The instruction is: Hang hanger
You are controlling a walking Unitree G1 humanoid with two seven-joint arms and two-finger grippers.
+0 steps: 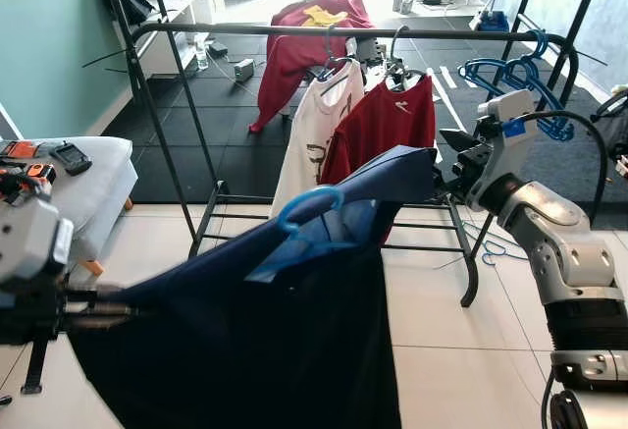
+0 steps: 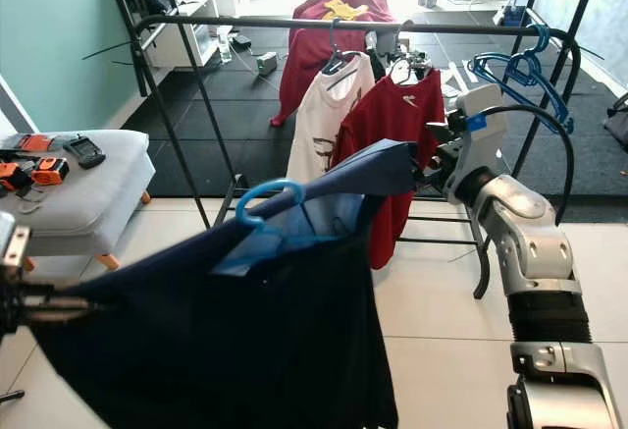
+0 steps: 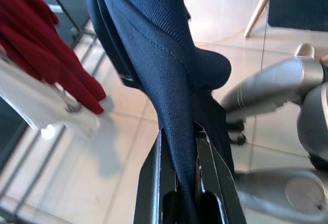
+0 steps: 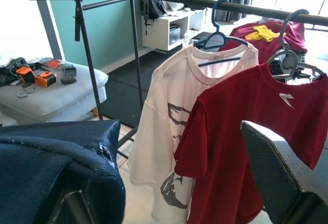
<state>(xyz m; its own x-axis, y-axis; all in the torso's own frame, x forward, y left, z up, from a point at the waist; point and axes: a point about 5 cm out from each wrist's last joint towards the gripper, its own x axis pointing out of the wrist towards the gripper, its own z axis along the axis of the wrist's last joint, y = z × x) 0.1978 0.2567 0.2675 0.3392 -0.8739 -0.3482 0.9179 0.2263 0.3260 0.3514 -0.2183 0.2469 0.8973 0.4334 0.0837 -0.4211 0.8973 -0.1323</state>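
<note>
the dark blue shirt (image 1: 294, 350) on its blue hanger (image 1: 306, 205) hangs stretched between both grippers, left gripper fingers pinching its cloth, right gripper open with the cloth draped over one finger, near the rack (image 1: 294, 30).

Home living space: tiled floor (image 1: 471, 370), teal wall (image 1: 49, 46), grey ottoman (image 1: 93, 188), white shelf unit (image 4: 164, 32), black clothes rack (image 1: 324, 30) with hung shirts (image 2: 388, 115).

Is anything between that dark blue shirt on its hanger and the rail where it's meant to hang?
Yes. The white shirt and red shirt already hang on the rail straight ahead of the blue hanger. The rail's left stretch looks free. The left tool holds the dark blue shirt, which is only draped over one finger of the open right tool.
</note>
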